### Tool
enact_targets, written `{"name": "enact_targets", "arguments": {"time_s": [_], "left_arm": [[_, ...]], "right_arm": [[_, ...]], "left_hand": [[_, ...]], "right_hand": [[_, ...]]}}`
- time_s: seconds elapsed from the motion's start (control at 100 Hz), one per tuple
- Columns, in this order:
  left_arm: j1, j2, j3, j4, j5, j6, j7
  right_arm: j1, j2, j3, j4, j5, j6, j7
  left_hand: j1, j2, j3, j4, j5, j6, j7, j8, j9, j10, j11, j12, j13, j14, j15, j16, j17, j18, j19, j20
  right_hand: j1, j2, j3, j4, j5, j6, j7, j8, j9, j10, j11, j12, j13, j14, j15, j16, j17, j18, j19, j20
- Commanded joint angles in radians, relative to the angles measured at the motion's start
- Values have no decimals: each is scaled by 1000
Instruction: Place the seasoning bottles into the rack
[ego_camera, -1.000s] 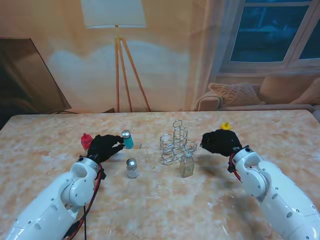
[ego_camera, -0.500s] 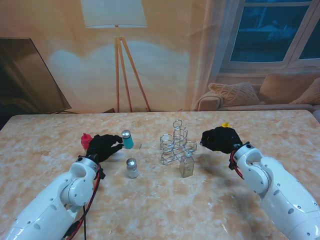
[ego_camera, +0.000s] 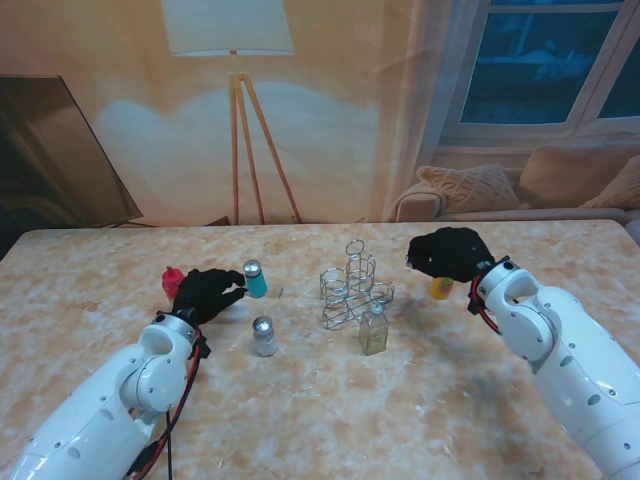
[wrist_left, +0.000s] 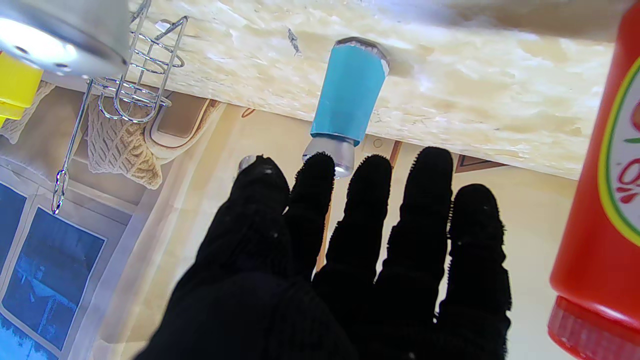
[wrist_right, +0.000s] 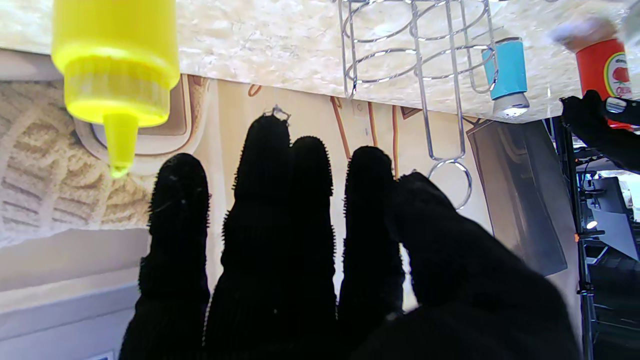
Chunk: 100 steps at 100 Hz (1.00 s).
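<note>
The wire rack (ego_camera: 353, 285) stands mid-table with no bottle in it. My left hand (ego_camera: 208, 293) is open, fingers stretched toward the teal shaker (ego_camera: 256, 279), fingertips (wrist_left: 320, 170) close to its silver cap and holding nothing. The red sauce bottle (ego_camera: 173, 282) stands just to that hand's left. A silver shaker (ego_camera: 264, 336) and a glass bottle (ego_camera: 374, 331) stand nearer to me. My right hand (ego_camera: 448, 252) hovers open over the yellow squeeze bottle (ego_camera: 441, 288), which stands upright on the table (wrist_right: 115, 65), apart from the fingers (wrist_right: 270, 200).
Right of the wire rack (wrist_right: 415, 65) the marble table top (ego_camera: 330, 400) reaches to its edge. Behind the table are a floor lamp (ego_camera: 236, 120), a sofa with cushions (ego_camera: 470, 190) and a window.
My right hand has risen and moved slightly right, so the yellow bottle's body now shows under it. The left hand and the other bottles have not moved.
</note>
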Motion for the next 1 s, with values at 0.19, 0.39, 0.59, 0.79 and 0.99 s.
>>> {"name": "enact_targets", "arguments": {"time_s": [0.19,0.39,0.59,0.79,0.99], "left_arm": [[5,-2,-5,-3,1,0,-8],[5,-2,-5,-3,1,0,-8],[5,-2,-4,-3,1,0,-8],[5,-2,-4,-2,2,0,-8],[5,-2,-5,-1,3,0,-6]], "right_arm": [[27,12,23,11,-76,-33,-10],[32,21,32,25,-124,-28,-25],[34,29,35,34,-163,-9,-17],[23,35,53,23,-172,2,39],[23,39,56,33,-174,16,63]], "left_hand": [[46,44,-17,29,-22,-5,7,10,-25,-4,5,8,-13,11,11,22,-16,20,6,28],[47,43,-17,29,-22,-6,6,10,-25,-2,6,8,-12,11,11,22,-14,19,6,28],[47,44,-18,29,-22,-5,6,11,-26,-2,5,8,-12,11,11,22,-15,20,5,28],[47,43,-18,29,-22,-7,6,11,-26,-2,5,8,-11,9,12,23,-15,20,6,28],[47,43,-18,29,-22,-6,6,10,-25,-1,6,8,-13,10,11,22,-16,20,5,28]], "right_hand": [[-21,-148,102,-45,-124,-29,-47,-53,-117,-18,-97,-47,-124,-26,-158,-91,-94,-47,-91,-66],[-169,-144,186,36,-138,109,-356,14,-239,24,-178,-128,-247,12,-270,-218,-171,-97,-141,-187],[-276,-217,243,18,-222,218,-508,5,-374,94,-229,-178,-375,80,-332,-288,-254,-80,-216,-228],[-354,-275,290,0,-257,318,-620,-19,-437,157,-260,-213,-434,127,-357,-317,-288,-58,-244,-239],[-390,-313,332,-13,-260,349,-670,-24,-463,187,-262,-235,-453,148,-367,-334,-288,-48,-272,-255]]}}
